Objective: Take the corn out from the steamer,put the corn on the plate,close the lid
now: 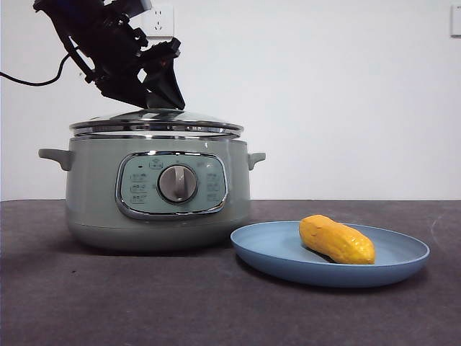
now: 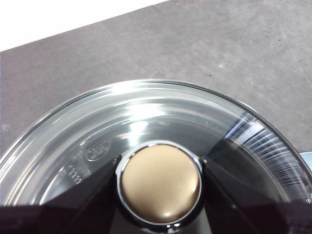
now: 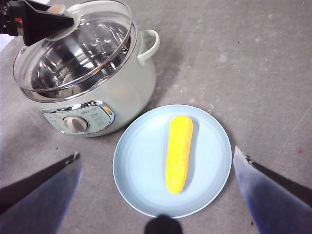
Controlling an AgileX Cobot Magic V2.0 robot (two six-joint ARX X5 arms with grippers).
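Front view: the grey tabletop (image 1: 86, 303) carries the sage-green steamer (image 1: 94, 194) toward its left side, control panel and silver dial (image 1: 177, 183) facing the camera; the panel's small markings are too fine to read. The glass lid (image 1: 155, 121) hangs just above the steamer's rim, in the right wrist view seemingly a little off-centre. A small oval stamp in the glass shows in the left wrist view, its lettering illegible. Just right of the steamer lies the light-blue plate (image 1: 274, 252), near the pot but not touching it. The corn (image 1: 336, 239) rests on the plate, right of its middle, its long axis running from the plate's far rim to its near rim. The left gripper (image 2: 160, 187) is clamped on the lid's knob (image 2: 160, 183), one jaw on each side. The right gripper (image 3: 156, 165) hangs high above the plate, jaws wide apart.
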